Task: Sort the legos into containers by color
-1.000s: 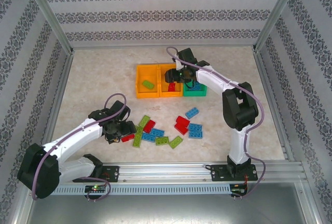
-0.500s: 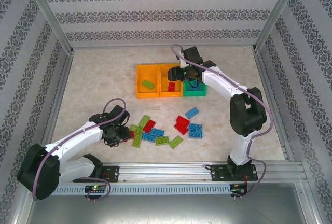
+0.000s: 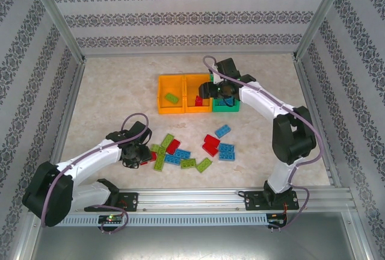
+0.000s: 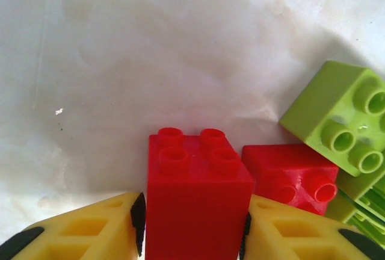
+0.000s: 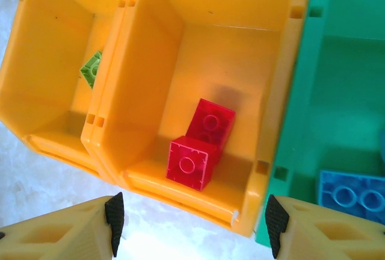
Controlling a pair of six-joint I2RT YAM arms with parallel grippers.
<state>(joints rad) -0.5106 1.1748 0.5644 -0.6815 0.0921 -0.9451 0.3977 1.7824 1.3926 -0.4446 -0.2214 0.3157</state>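
The left tool (image 4: 192,239) is closing around a red lego (image 4: 195,182) on the surface (image 4: 150,61), a second red lego (image 4: 289,176) and a green lego (image 4: 337,121) crowding its right, while the right tool (image 5: 192,227) gapes empty above the middle orange bin (image 5: 228,55) and its two red legos (image 5: 209,123).

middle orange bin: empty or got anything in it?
Not empty. Two red legos lie on the floor of the middle orange bin, seen in the right wrist view.

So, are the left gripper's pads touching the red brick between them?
Not yet. In the left wrist view, the left gripper has its black pads closing in on both sides of the red brick, with a small gap still left.
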